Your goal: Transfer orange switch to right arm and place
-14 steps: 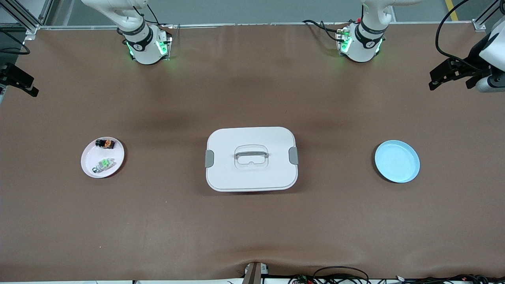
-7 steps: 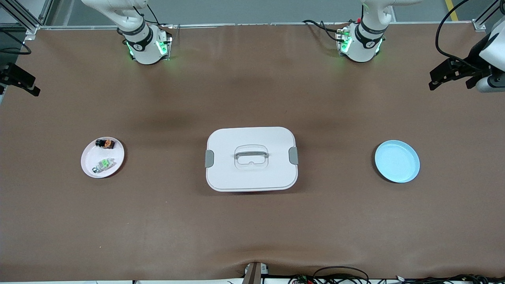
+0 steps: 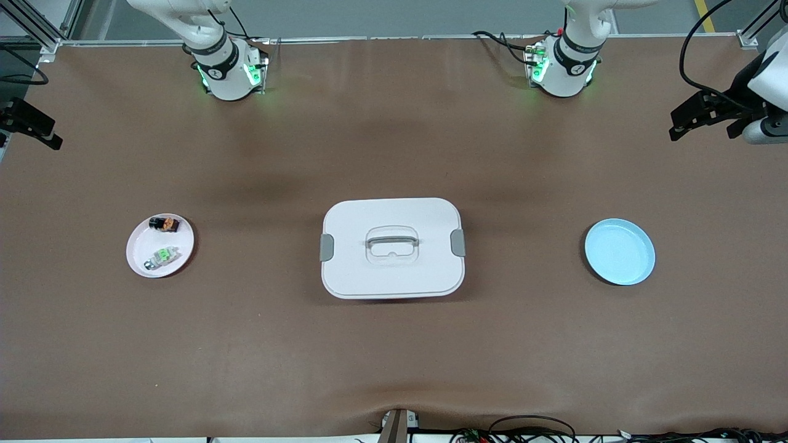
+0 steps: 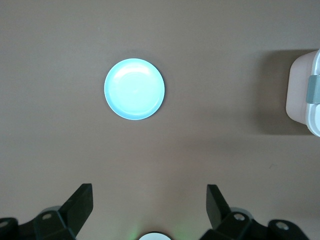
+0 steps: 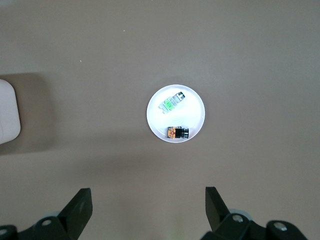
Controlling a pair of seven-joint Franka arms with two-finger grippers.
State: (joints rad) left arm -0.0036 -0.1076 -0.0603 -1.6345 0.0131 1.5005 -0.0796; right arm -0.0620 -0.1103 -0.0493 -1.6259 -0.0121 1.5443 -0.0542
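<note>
The orange switch (image 3: 165, 224) lies on a small pale pink plate (image 3: 143, 245) toward the right arm's end of the table. It also shows in the right wrist view (image 5: 176, 132) on that plate (image 5: 194, 112). My right gripper (image 5: 148, 200) is open and empty, high above the table between its base and the plate. It shows at the edge of the front view (image 3: 31, 126). My left gripper (image 4: 150, 200) is open and empty, high above bare table near the blue plate (image 4: 134, 89). It also shows in the front view (image 3: 705, 120).
A pale grey part with a green top (image 3: 161, 255) shares the pink plate with the switch. A white lidded box with a handle (image 3: 392, 247) stands mid-table. The blue plate (image 3: 619, 252) is empty, toward the left arm's end.
The right gripper has drifted very slightly. Nothing else has moved.
</note>
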